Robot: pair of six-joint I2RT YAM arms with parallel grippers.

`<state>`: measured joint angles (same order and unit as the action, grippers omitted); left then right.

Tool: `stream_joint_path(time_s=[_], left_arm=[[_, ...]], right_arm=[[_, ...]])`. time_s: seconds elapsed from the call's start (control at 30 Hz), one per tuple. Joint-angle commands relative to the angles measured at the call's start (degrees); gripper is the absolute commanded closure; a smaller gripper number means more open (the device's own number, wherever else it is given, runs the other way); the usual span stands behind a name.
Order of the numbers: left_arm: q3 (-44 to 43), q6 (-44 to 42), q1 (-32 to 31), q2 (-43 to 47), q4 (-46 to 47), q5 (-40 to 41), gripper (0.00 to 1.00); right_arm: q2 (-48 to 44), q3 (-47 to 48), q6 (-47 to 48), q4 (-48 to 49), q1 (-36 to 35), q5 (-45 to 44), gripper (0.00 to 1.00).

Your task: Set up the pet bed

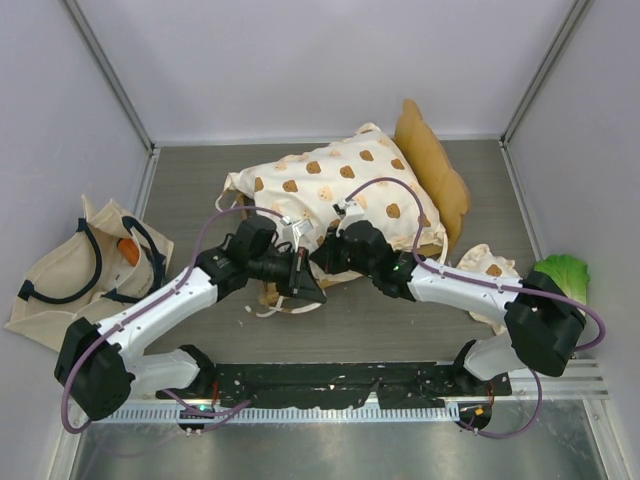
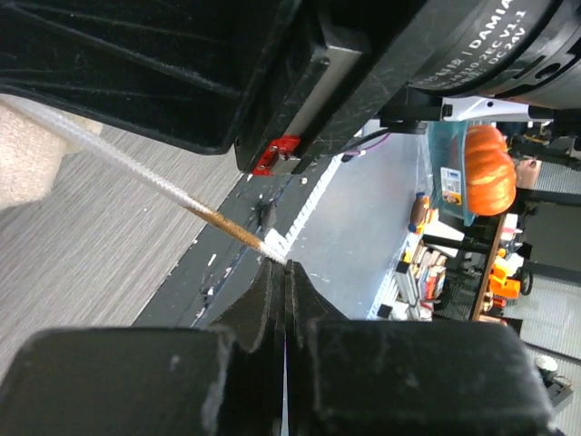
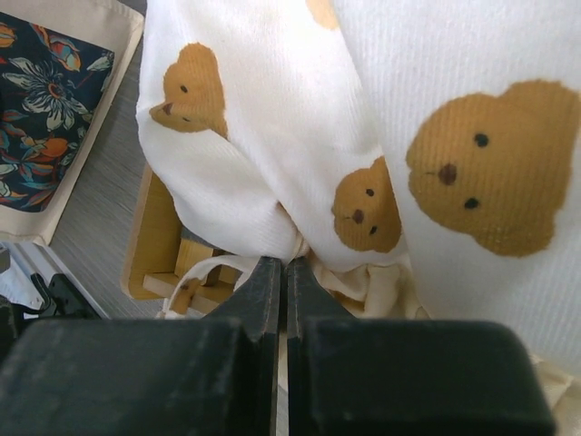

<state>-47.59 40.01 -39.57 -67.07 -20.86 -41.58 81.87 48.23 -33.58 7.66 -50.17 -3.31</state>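
The whole desk (image 1: 200,180) is overlooked from above its near edge. The bear-print cushion (image 1: 310,185) (image 3: 272,136), shared with that view, is seen close up from the right wrist. The left wrist view is turned low across the desk (image 2: 91,245) toward the near edge.

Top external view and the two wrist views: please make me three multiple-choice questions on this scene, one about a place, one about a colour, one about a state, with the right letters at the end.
1. In the top view, where does the tote bag lie relative to the pet bed?
A. to its right
B. to its left
C. on top of it

2. What colour are the bears printed on the cushion?
A. blue
B. green
C. brown

3. In the left wrist view, how is the left tool?
A. shut on a thin string
B. wide open
C. out of view

Answers:
1 B: the bag lies by the left wall, and the bed is near the middle of the table.
2 C: the bear faces are brown on cream cloth.
3 A: the jaws meet where the string ends.
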Motion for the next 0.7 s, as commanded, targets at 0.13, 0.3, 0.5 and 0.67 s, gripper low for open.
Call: stream_joint_path(time_s=[0.13, 0.3, 0.5, 0.67], left_arm=[[-1.6, -2.2, -2.5, 1.0, -8.6, 7.1, 0.79], [-1.2, -2.4, -3.2, -1.5, -6.1, 1.0, 0.67], [0.2, -0.4, -4.2, -2.9, 1.3, -8.4, 0.83], [-1.6, -4.8, -5.5, -5.4, -2.8, -5.5, 0.75]], right_arm=[[-3.3, 1.5, 0.7, 2.0, 1.4, -7.0, 0.97], [-3.8, 1.3, 0.9, 1.5, 1.5, -7.4, 0.97], [-4.2, 1.3, 0.9, 1.1, 1.5, -7.8, 0.97], [-4.1, 1.6, 1.0, 0.9, 1.5, -7.6, 0.97]])
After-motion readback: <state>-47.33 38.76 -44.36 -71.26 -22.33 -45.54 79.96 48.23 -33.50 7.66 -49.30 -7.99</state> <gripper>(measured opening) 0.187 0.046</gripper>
